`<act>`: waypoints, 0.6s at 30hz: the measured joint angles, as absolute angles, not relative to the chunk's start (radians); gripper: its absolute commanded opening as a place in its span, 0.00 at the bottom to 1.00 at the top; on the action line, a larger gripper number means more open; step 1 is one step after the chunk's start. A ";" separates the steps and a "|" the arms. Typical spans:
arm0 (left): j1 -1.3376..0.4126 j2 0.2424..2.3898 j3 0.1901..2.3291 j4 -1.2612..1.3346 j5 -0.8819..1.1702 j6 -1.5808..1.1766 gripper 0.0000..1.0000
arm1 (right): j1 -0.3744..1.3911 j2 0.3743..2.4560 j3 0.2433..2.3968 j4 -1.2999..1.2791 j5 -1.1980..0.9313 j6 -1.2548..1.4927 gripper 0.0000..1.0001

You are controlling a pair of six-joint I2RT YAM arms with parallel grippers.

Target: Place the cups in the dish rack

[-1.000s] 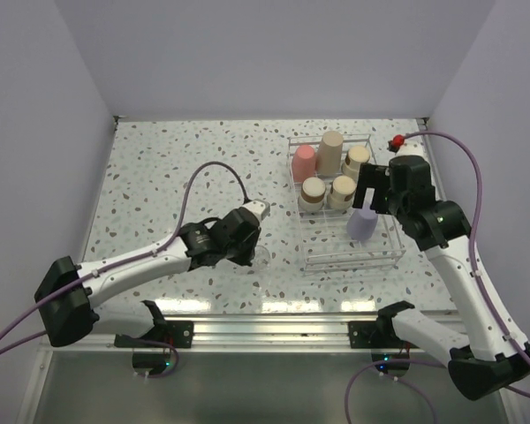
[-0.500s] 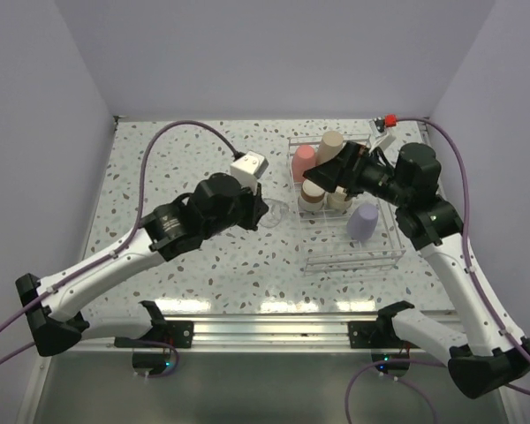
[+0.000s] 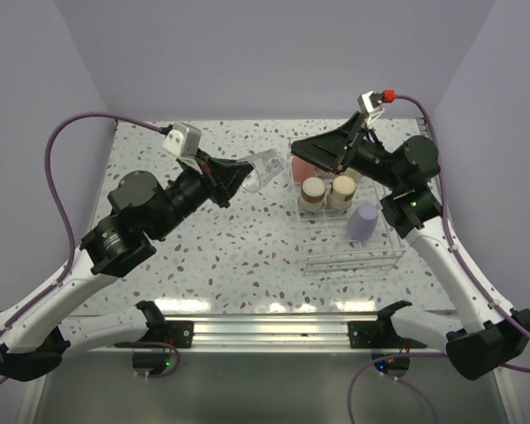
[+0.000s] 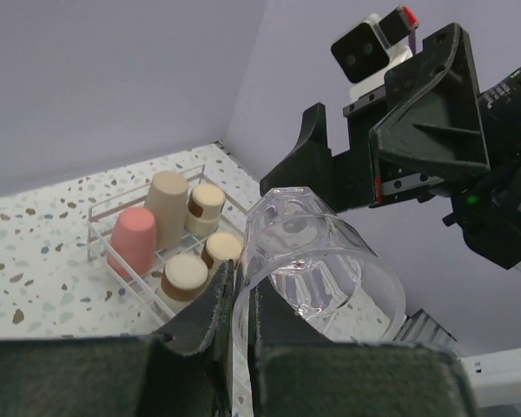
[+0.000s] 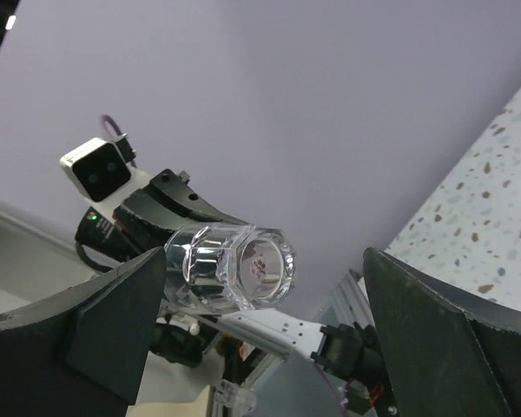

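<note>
1. Left tool (image 3: 232,174) pinches the rim wall of a clear cup (image 3: 263,168), held in the air over the tabletop (image 3: 203,256), left of the dish rack (image 3: 336,249).
2. Cup's long axis is near level, with the base end aimed at the right tool (image 3: 306,155).
3. Right tool is spread wide, facing the cup, not touching it, and nearer the rack.
4. We read this as a handover: the right tool must close across that axis.

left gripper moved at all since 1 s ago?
Yes. In the top view the left gripper, shut on a clear glass, has gone from beside the dish rack's near-left corner toward its far-left corner.
</note>
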State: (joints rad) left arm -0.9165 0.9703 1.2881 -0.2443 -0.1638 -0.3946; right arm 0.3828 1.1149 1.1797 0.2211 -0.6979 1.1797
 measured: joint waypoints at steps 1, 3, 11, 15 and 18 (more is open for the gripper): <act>-0.916 0.963 1.288 -0.229 -0.164 -0.390 0.00 | 0.397 1.119 1.179 0.258 -0.698 1.204 0.98; -0.916 0.951 1.288 -0.199 -0.164 -0.378 0.00 | 0.432 1.127 1.178 0.323 -0.693 1.241 0.98; -0.916 0.919 1.242 -0.087 -0.194 -0.347 0.00 | 0.564 1.172 1.166 0.503 -0.653 1.338 0.98; -0.916 0.919 1.237 -0.060 -0.200 -0.332 0.00 | 0.602 1.199 1.164 0.562 -0.621 1.368 0.98; -0.916 0.920 1.234 -0.046 -0.205 -0.325 0.00 | 0.620 1.215 1.164 0.596 -0.604 1.384 0.98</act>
State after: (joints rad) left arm -0.9165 0.9195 1.2335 -0.0456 -0.2054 -0.3248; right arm 0.6201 1.2148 1.1641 0.5961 -0.6037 1.3842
